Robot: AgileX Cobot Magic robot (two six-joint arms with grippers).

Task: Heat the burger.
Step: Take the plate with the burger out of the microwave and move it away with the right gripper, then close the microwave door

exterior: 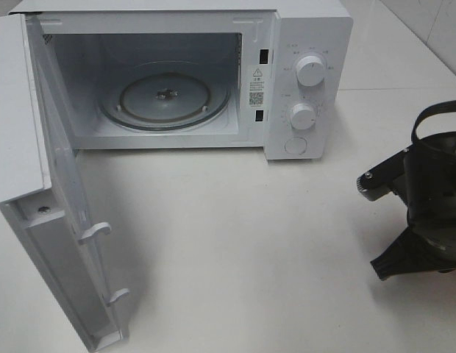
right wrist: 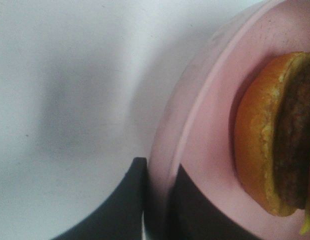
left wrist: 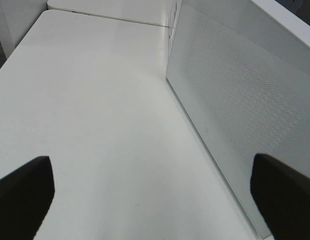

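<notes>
Swung wide toward the camera in the high view, the microwave door (exterior: 55,220) stands open at the left of the white microwave (exterior: 184,73). Inside the oven cavity lies a glass turntable (exterior: 165,99), bare. Two white knobs (exterior: 310,71) sit on the microwave's control panel, one above the other. On the white table (exterior: 243,250), well to the right of the microwave, part of the right arm (exterior: 426,198) shows at the frame edge.

From the left wrist, the left gripper (left wrist: 155,185) has its jaws wide apart over the table, with the microwave's perforated door panel just beside one finger.

From the right wrist, the right gripper (right wrist: 157,200) is clamped on the rim of a pink plate (right wrist: 205,130). On that plate rests the burger (right wrist: 275,135), away from the microwave, its bun and patty visible.
</notes>
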